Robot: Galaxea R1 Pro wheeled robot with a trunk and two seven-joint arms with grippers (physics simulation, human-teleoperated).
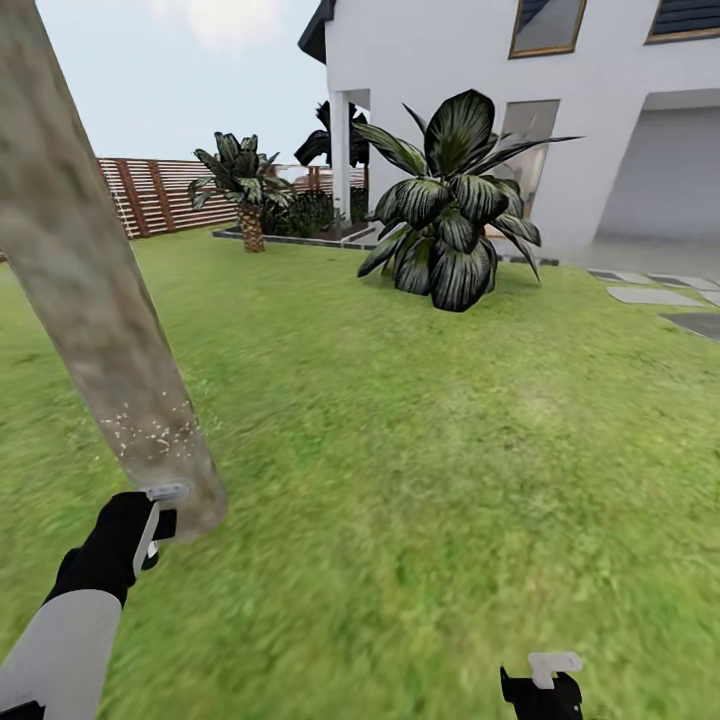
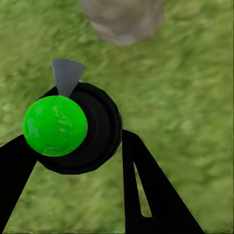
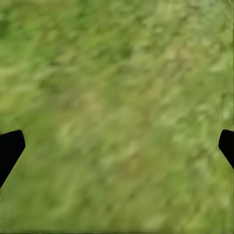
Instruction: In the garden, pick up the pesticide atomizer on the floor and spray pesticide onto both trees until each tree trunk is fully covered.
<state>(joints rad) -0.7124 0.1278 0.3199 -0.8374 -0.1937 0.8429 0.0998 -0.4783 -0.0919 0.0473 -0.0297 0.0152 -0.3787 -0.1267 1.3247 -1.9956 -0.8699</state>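
A thick tan-grey tree trunk [image 1: 95,300] leans up the left of the head view, and its foot [image 2: 122,19] also shows in the left wrist view. White pesticide specks [image 1: 150,432] dot its lower part. My left gripper [image 1: 155,515] hangs just beside the trunk's base, shut on the pesticide atomizer [image 1: 165,524]. From the left wrist the atomizer [image 2: 83,129] is a round black body with a green ball and a grey nozzle, pointing toward the trunk, gripped in my left gripper [image 2: 78,141]. My right gripper [image 1: 545,685] is low over the grass, open and empty [image 3: 117,146].
The garden lawn [image 1: 420,450] stretches ahead. A big dark-leaved bush [image 1: 450,200] stands in front of the white house [image 1: 480,90]. A small palm [image 1: 245,195] and a slatted wooden fence [image 1: 150,195] lie at the back left. Stepping stones [image 1: 650,295] are at the right.
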